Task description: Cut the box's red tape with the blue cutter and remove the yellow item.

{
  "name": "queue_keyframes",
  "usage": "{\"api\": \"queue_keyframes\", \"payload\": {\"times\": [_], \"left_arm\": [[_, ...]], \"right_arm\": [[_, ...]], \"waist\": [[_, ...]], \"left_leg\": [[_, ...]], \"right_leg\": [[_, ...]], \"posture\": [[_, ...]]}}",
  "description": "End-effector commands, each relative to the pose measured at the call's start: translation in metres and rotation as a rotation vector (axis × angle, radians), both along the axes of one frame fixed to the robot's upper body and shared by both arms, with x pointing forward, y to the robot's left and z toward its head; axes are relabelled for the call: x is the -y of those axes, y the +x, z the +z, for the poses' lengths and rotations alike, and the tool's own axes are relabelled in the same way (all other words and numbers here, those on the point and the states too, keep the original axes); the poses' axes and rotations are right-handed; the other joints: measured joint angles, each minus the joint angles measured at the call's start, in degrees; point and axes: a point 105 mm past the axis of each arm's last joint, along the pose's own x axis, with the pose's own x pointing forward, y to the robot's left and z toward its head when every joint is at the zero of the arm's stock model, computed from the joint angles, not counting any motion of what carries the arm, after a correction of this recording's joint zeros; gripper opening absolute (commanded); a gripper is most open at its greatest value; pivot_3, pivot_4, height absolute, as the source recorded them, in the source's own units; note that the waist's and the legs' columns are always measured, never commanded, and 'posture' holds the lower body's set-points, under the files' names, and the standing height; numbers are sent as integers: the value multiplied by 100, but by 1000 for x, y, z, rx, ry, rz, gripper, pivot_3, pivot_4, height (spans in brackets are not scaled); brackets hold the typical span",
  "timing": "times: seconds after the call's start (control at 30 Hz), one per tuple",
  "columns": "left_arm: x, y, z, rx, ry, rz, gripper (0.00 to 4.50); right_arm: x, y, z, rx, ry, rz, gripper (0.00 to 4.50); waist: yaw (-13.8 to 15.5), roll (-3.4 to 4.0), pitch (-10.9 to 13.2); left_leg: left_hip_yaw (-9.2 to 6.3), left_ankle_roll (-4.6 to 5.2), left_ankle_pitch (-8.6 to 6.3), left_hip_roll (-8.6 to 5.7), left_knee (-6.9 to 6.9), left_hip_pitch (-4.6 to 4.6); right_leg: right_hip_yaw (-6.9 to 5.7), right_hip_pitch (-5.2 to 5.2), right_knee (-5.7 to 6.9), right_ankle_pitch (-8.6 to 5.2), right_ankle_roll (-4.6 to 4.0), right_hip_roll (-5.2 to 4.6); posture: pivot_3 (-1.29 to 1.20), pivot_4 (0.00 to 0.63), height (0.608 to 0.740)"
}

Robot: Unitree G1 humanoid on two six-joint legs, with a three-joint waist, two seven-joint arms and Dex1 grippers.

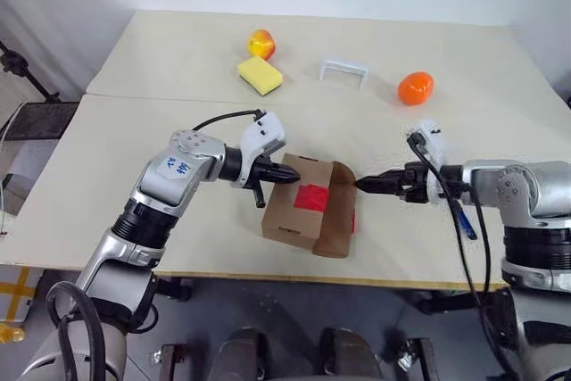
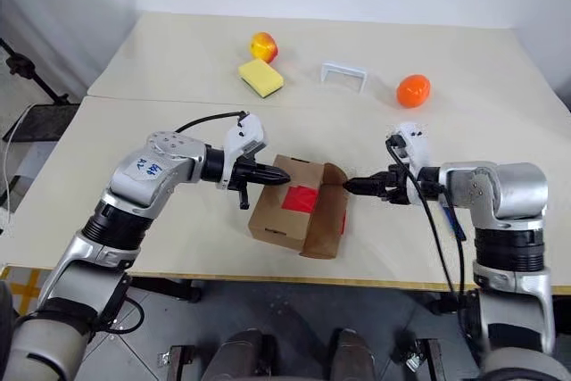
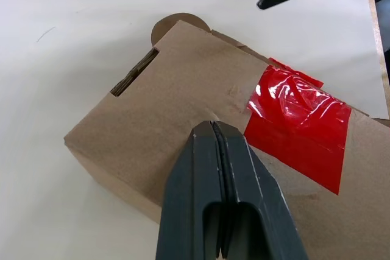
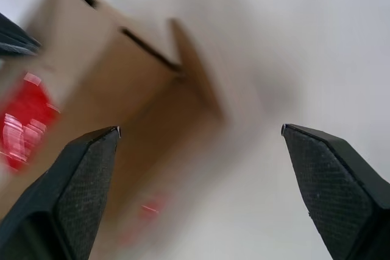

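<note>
**Opening the flap: pin the box, then lift from the free edge**

Pale counter point(image 1: 107, 158) carries the box point(image 1: 290, 213) near its front edge, between the two arms. Its red tape point(image 1: 313, 196) sits on top, and one brown flap point(image 1: 336, 211) on the right side hangs loose and folded down, so the seal looks already parted. That is a judgement from how the flap lies.

Left tool point(image 1: 284, 173) is pressed shut, empty, its tip resting at the box's top left edge. Right tool point(image 1: 373, 183) stands wide apart, holding nothing, its tips just beside the loose flap. A blue cutter point(image 1: 464, 221) lies on the counter under the right arm.

To do this well, keep the left tip bearing down so the box cannot slide, and bring the right fingers onto the flap's free edge rather than the creased fold. Whatever is inside is hidden.
</note>
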Motion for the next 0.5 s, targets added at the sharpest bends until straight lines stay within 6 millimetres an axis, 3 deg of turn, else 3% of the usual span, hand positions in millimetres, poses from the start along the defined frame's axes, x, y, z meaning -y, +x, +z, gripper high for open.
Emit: {"api": "queue_keyframes", "payload": {"times": [0.03, 0.33, 0.5], "left_arm": [[0, 0, -10, -21, 32, 5, 0], [0, -3, -10, -17, 38, -2, 0], [-1, -6, -11, -20, 41, -3, 0]], "right_arm": [[-6, -6, -8, -89, 75, 19, 4438], [-23, -6, -28, -206, 192, 53, 4438], [-43, -6, -35, -233, 236, 99, 4438]], "waist": [[1, 0, 0], [-44, 0, -1], [-117, 1, -1]], "left_leg": [[-4, 0, 0, -2, 0, -1], [6, 0, 0, 1, -3, 7], [4, -2, 1, 3, -6, 11]], "right_leg": [[1, 0, 0, 0, 0, 0], [2, 1, 1, 0, 0, 0], [2, 1, 7, 0, 0, 1]], "posture": [[0, 150, 740], [0, 150, 740], [0, 150, 740]]}}
